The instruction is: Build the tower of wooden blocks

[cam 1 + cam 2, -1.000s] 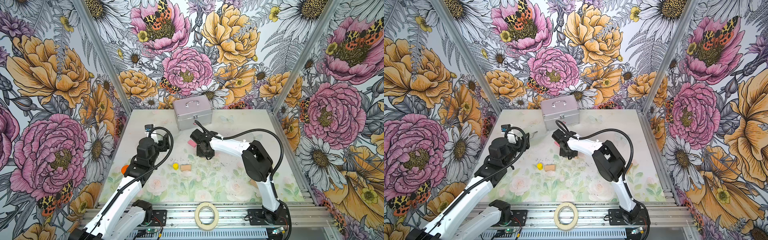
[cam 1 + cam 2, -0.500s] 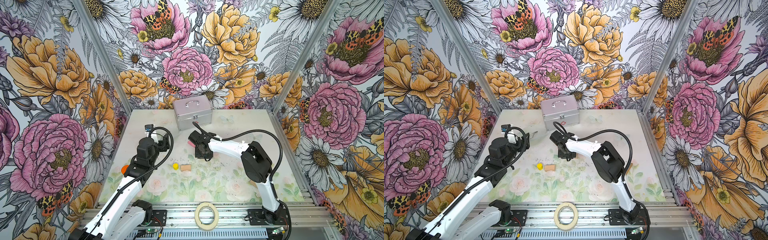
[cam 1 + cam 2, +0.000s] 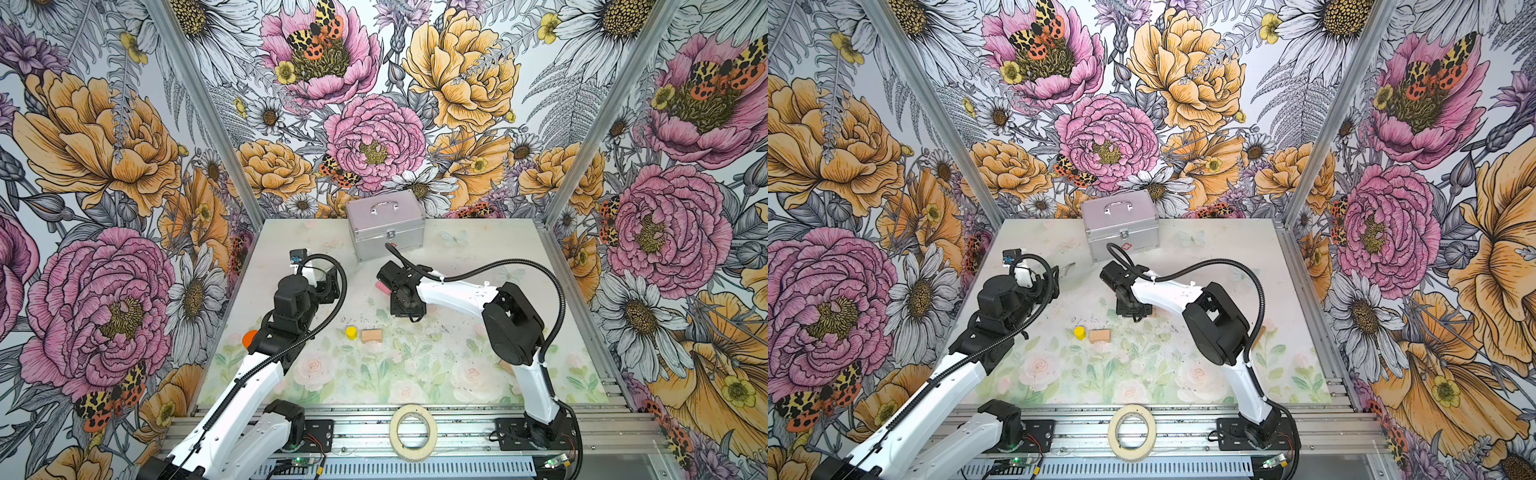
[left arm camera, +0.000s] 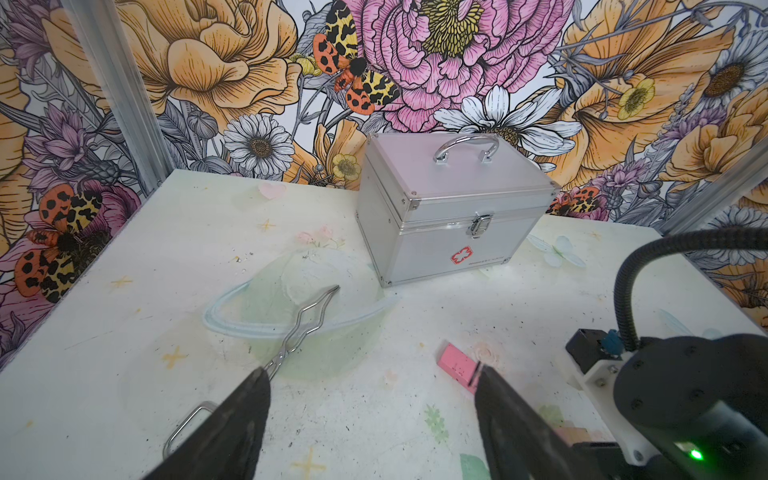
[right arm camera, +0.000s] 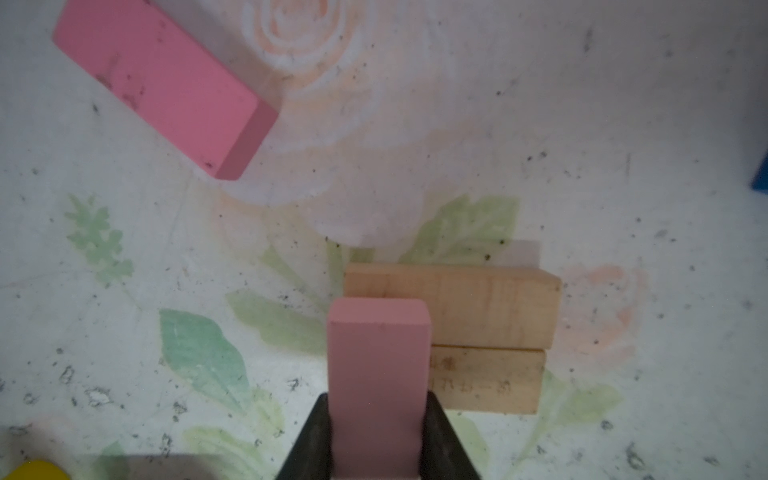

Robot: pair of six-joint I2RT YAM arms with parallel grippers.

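Right jaws leftward, around pink brick (image 5: 378, 374)

light: bright, even | shadows: soft | right wrist: dim, blurry

Three tan bricks (image 5: 451, 309) (image 5: 486, 380) (image 3: 371, 336) lying about, two pink bricks (image 5: 166, 87) (image 5: 378, 374) showing, one blue block (image 5: 762, 174) peeking in, one yellow cylinder (image 3: 351, 332) standing, one case (image 3: 386, 226) sitting, one pair of tongs (image 4: 303, 324) lying, one tape roll (image 3: 412, 432) resting.
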